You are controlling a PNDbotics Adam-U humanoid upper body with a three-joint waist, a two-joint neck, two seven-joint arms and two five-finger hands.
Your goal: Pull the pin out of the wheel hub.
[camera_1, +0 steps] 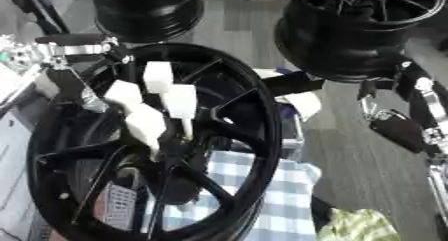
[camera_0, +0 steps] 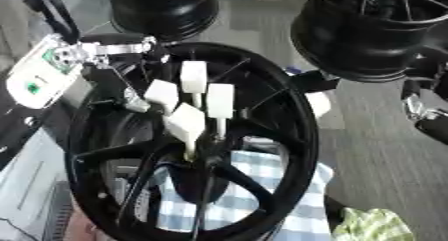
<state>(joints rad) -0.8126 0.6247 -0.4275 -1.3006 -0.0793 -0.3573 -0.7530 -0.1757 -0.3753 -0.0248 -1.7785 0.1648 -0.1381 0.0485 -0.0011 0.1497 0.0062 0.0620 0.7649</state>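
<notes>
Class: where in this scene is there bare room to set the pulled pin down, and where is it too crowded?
Free: the grey surface right of the front wheel, below the far right wheel and above the green cloth. A narrower strip lies between the two far wheels. Crowded: the hub, where the left hand reaches among the spokes.

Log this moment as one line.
left hand: fingers at hub of wheel | pin: cannot tell | right hand: idle, right edge

Two black wheel rims at the far edge, one upper left [camera_0: 164, 7], one upper right [camera_0: 372, 32]. Blue-and-white checked cloth [camera_0: 249, 185] underneath, near edge. Green-and-white checked cloth [camera_0: 376, 225], lower right corner.
</notes>
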